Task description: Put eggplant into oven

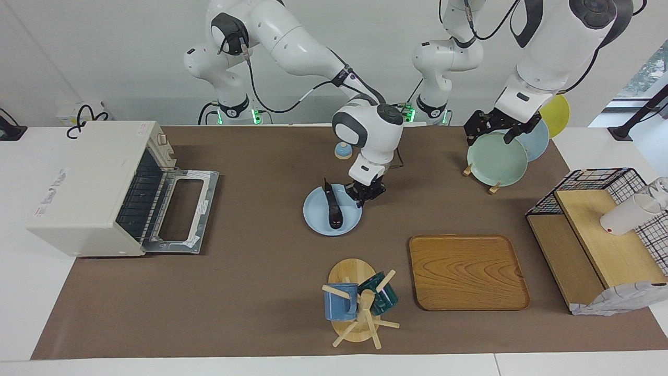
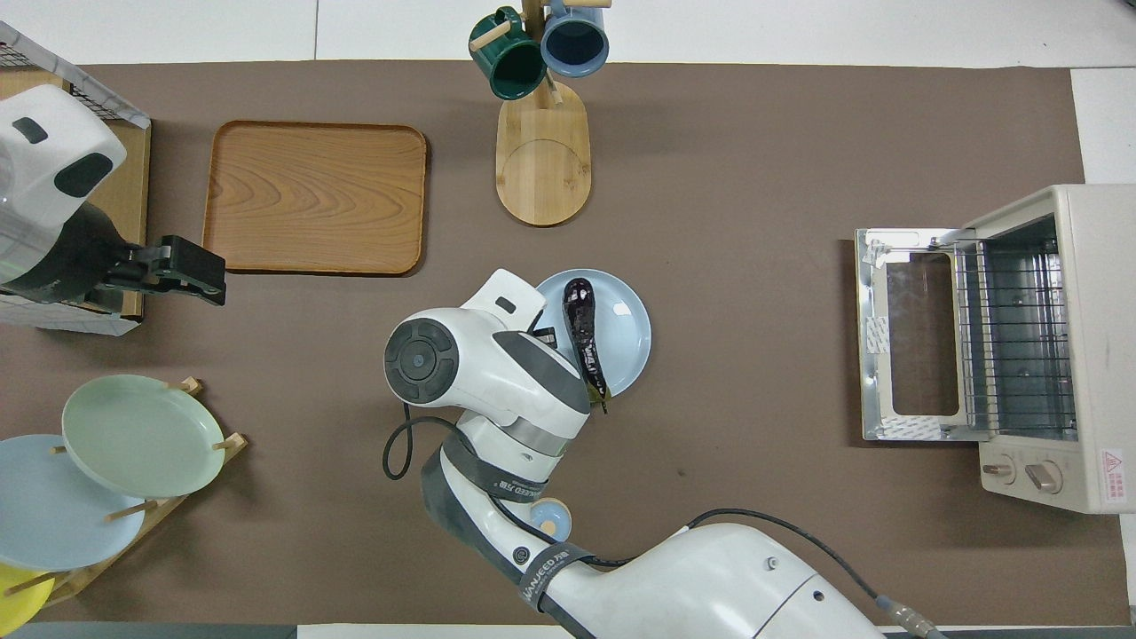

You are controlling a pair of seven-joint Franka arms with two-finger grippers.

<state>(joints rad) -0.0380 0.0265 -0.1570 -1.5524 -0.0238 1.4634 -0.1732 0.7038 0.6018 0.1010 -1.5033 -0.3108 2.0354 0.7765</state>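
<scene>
Brown mat: eggplant (image 1: 332, 208) lies stem toward the robots on the plate (image 1: 319, 222); right claw (image 1: 365, 194) clenched on the plate's rim.

Glossy dark purple-black eggplant (image 1: 332, 210) on pale blue plate (image 1: 318, 222). Cream-white oven (image 1: 86, 183), dark wire rack inside, silver door frame. Brown table mat (image 1: 250, 292). Wood-grain tan tray (image 1: 467, 271). Mug tree: blue mug (image 1: 340, 302), dark green mug (image 1: 380, 295). Plate rack: mint green (image 1: 496, 159), light blue, yellow plates. Black wire shelf (image 1: 600, 183) with light wood boards.
</scene>
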